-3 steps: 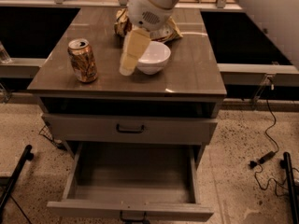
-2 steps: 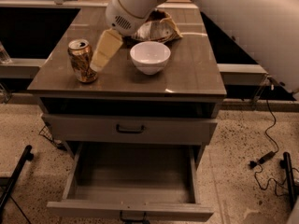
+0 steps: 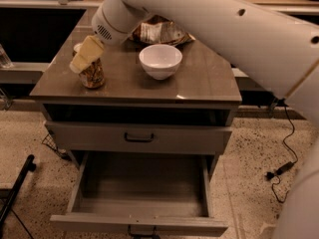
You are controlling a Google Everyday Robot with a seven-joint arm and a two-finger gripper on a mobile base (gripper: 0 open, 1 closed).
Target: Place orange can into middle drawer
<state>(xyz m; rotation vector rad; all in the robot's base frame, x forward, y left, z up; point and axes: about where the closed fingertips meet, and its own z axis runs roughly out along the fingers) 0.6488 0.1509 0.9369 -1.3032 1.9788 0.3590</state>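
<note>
Leftward goes the gripper (image 3: 85,55), from by the bowl (image 3: 160,59) to over the top of the orange can (image 3: 93,74), which stands at the cabinet's left front corner. Judged step: reaching to grasp. Whether the gripper grips it, I cannot tell. Next: secure hold, lift, lower into the open middle drawer (image 3: 99,222). The arm (image 3: 199,19) reaches in from the right

Gripper (image 3: 85,55) sits over the top of the orange can (image 3: 93,74), which stands upright at the cabinet top's (image 3: 199,78) left front, white bowl (image 3: 160,60) to its right; below, middle drawer (image 3: 139,225) pulled open.
</note>
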